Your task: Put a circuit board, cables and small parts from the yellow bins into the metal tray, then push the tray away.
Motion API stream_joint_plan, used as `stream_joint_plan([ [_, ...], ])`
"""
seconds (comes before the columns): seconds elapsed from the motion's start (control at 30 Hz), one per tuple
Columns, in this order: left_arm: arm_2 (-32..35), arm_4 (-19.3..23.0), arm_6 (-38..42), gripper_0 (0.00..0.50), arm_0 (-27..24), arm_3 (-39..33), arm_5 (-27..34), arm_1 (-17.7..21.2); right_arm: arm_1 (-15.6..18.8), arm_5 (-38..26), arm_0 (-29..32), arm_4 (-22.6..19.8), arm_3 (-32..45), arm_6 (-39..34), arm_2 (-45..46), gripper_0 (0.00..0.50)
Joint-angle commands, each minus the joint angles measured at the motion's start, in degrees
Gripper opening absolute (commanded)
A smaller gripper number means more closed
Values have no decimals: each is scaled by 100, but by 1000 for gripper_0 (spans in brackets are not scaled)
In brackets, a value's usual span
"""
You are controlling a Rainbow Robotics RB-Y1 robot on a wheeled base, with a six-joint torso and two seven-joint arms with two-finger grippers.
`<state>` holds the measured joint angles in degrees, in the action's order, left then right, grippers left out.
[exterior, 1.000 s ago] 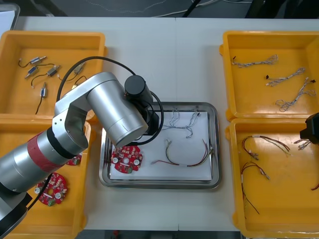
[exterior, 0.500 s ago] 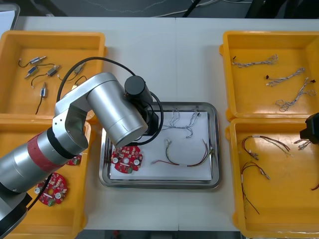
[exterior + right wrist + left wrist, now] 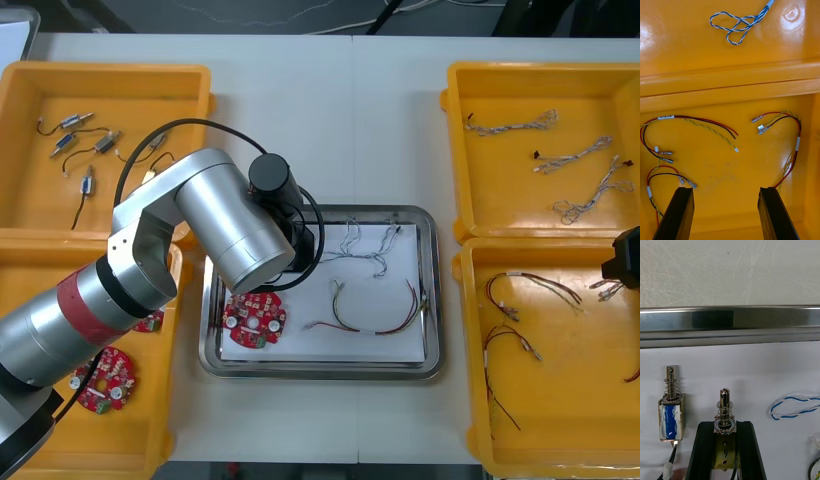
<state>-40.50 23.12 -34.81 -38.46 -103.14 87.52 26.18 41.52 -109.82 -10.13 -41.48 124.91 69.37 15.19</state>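
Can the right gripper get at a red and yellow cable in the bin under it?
Probably yes. The right gripper hangs open over the yellow bin, and the red and yellow cables lie loose on its floor, nothing over them.

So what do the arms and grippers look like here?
The left arm is silver cylinders with a red band, a looping black cable and black wrist. The left gripper and right gripper have flat black fingers.
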Motion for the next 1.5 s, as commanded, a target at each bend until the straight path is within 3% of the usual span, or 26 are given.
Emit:
stream_joint_plan([
  [0.03, -89, -35, 62, 0, 85, -48, -68, -16, 23, -18, 63, -36, 165, -116, 169, 500],
  [0.07, -89, -35, 62, 9, 76, -48, -68, -16, 23, -18, 63, -36, 165, -116, 169, 500],
  [0.13, -89, -44, 71, 94, 85, -48, -68, -16, 23, -18, 63, -36, 165, -116, 169, 500],
  [0.33, -81, -62, 89, 241, 76, -48, -77, -25, 23, -18, 63, -36, 165, -116, 169, 500],
  [0.4, -89, -79, 106, 383, 85, -48, -77, -34, 23, -18, 63, -36, 165, -116, 169, 500],
  [0.5, -89, -79, 124, 488, 85, -48, -77, -34, 23, -18, 63, -36, 165, -116, 169, 500],
  [0.53, -89, -79, 124, 499, 85, -48, -77, -34, 23, -18, 63, -36, 165, -116, 169, 500],
  [0.97, 7, -53, 185, 500, 58, -250, 2, 19, 23, -18, 63, -36, 165, -116, 169, 500],
  [1.5, 1088, 923, 256, 500, -179, -980, 942, 274, 23, -18, 63, -36, 165, -116, 169, 500],
])
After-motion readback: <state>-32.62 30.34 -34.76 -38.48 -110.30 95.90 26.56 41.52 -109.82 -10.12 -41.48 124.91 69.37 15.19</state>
